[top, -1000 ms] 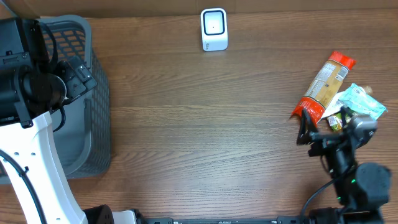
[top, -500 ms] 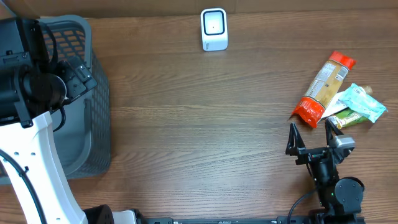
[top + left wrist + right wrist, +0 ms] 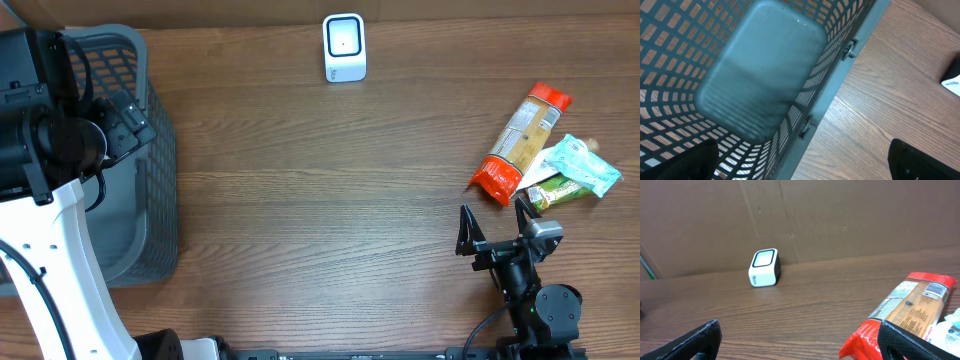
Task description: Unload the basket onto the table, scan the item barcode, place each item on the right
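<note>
Print on the long red-and-orange packet (image 3: 520, 138) was too small to read in either view, and no barcode could be made out; the mark on the white scanner (image 3: 345, 47) was just as illegible. The packet lay on the right of the table (image 3: 300, 210) against a pale green pouch (image 3: 582, 163) and a green bar (image 3: 560, 190), well apart from the scanner at the far edge. The right gripper (image 3: 492, 226) had drawn back from the packet's red end over the last second and stood spread wide, empty. The left gripper (image 3: 805, 160), also spread and empty, stayed over the grey basket (image 3: 150, 200), only its fingertips showing
</note>
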Controlling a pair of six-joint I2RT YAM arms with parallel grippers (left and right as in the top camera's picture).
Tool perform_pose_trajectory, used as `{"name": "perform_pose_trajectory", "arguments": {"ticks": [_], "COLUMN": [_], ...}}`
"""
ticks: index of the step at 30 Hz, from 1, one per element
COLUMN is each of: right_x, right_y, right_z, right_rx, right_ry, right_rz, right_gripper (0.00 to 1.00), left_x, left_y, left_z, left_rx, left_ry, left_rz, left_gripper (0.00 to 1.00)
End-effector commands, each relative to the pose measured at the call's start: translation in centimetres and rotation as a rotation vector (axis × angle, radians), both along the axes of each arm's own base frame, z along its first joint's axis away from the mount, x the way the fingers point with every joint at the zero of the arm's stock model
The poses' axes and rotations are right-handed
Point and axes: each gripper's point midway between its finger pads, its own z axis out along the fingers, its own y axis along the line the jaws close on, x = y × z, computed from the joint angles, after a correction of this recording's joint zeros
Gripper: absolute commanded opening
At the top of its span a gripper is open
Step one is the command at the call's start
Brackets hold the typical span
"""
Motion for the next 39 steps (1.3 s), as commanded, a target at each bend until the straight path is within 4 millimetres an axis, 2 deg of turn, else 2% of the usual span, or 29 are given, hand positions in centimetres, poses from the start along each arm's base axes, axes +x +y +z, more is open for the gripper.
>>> {"name": "perform_pose_trajectory", "arguments": {"ticks": [1, 30, 35, 39], "right_x": [-0.1, -0.1, -0.1, -0.1], "right_y": [0.3, 0.3, 0.3, 0.3], "right_z": [-0.2, -0.2, -0.2, -0.1], "right_rx": [0.007, 0.007, 0.007, 0.007], "right_ry": [-0.004, -0.004, -0.004, -0.004], "right_rz": [0.013, 0.013, 0.013, 0.013], "right_gripper": [1.00, 1.00, 1.00, 1.00], "left_x": [-0.1, 0.2, -0.3, -1.9], "left_y": [0.4, 0.4, -1.7, -4.4], "left_z": [0.0, -0.3, 0.5, 0.4], "left_rx": [0.016, 0.014, 0.019, 0.020], "left_ry": [0.006, 0.016, -0.013, -0.019], "left_rz": [0.002, 0.000, -0.065, -0.159], "left_gripper": [1.00, 1.00, 1.00, 1.00]}}
